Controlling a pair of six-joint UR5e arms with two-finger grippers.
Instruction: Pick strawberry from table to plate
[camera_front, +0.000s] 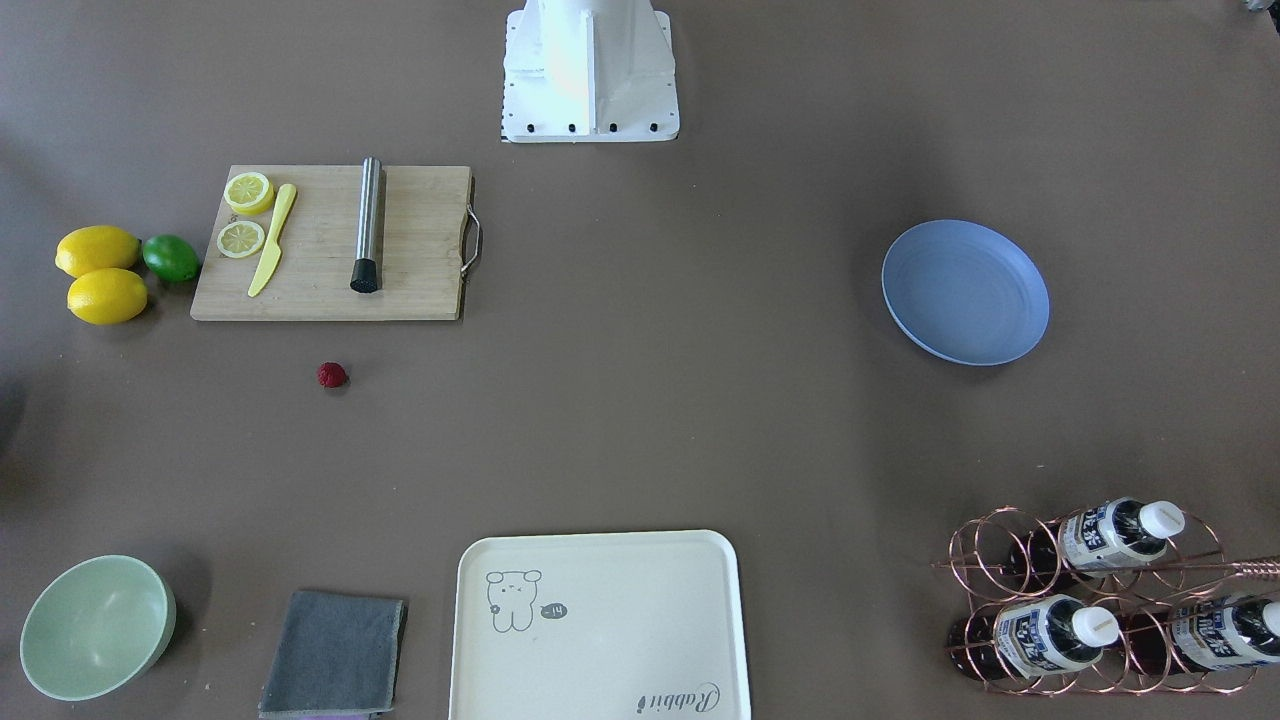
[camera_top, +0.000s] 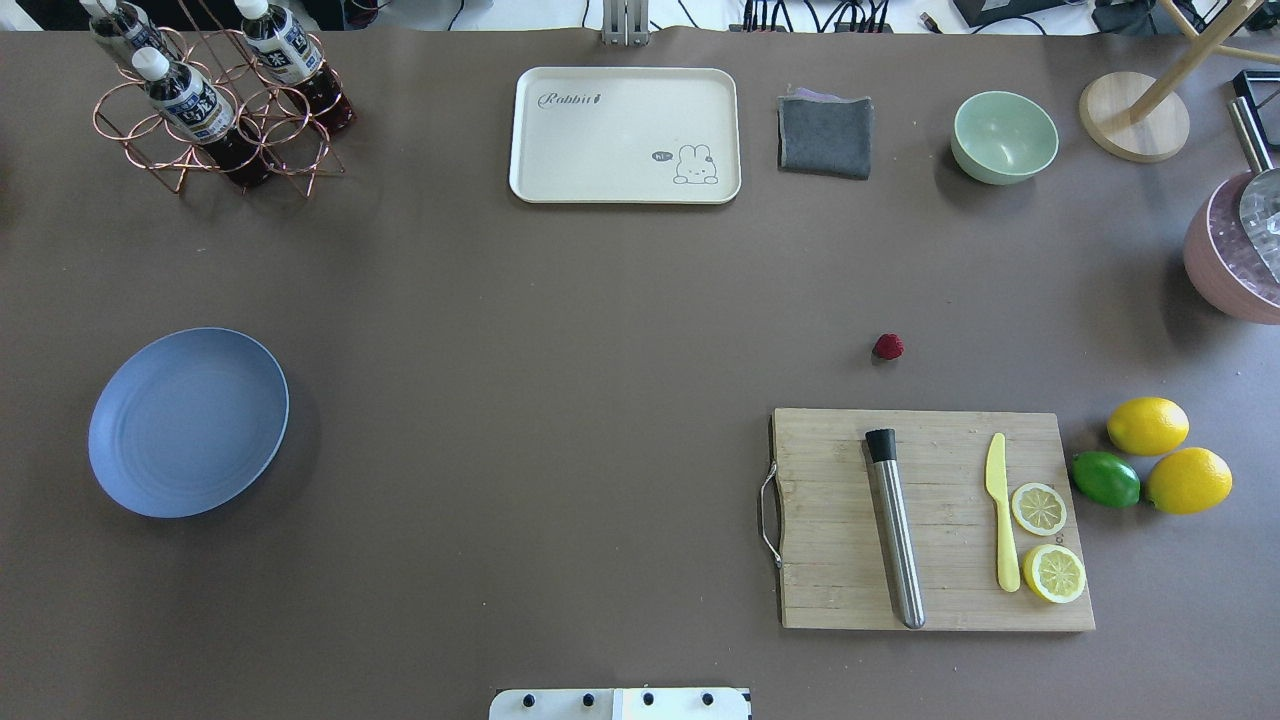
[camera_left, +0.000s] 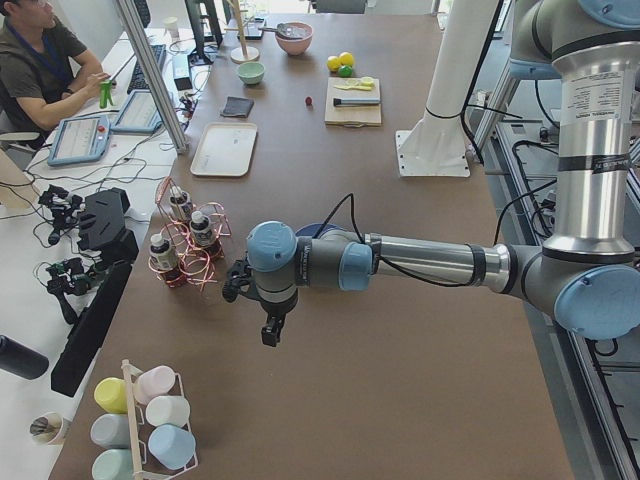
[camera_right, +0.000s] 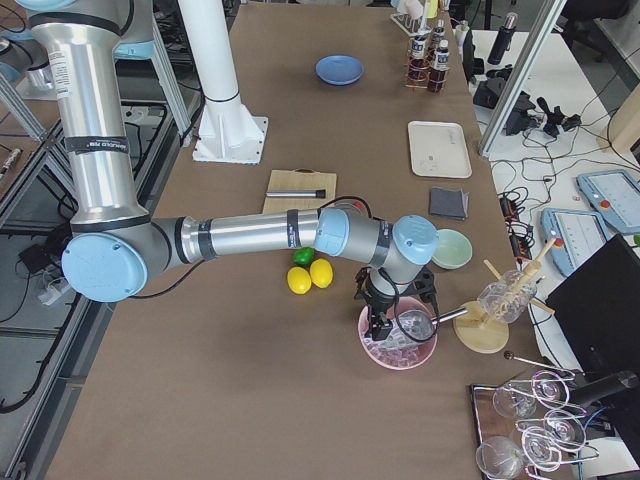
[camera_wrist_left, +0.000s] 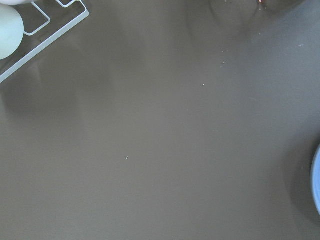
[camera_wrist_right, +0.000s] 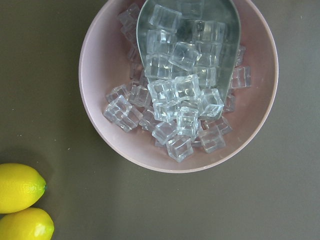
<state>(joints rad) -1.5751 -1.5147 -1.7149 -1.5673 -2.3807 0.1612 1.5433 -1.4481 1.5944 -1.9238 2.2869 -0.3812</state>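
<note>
The strawberry (camera_top: 888, 346) is a tiny dark-red berry lying on the brown table (camera_top: 560, 320), just beyond the cutting board; it also shows in the front view (camera_front: 332, 375). The light-blue plate (camera_top: 188, 421) sits with nothing on it on the table's other side. Neither gripper shows in the overhead or front view. In the exterior left view my left gripper (camera_left: 268, 338) hangs over the table near the plate, far from the berry. In the exterior right view my right gripper (camera_right: 380, 325) hovers over a pink ice bowl. I cannot tell whether either gripper is open or shut.
A wooden cutting board (camera_top: 930, 520) carries a steel muddler, a yellow knife and lemon slices. Two lemons (camera_top: 1148, 425) and a lime (camera_top: 1105, 479) lie beside it. A cream tray (camera_top: 625, 135), grey cloth (camera_top: 825, 135), green bowl (camera_top: 1004, 137) and bottle rack (camera_top: 215, 105) line the far edge.
</note>
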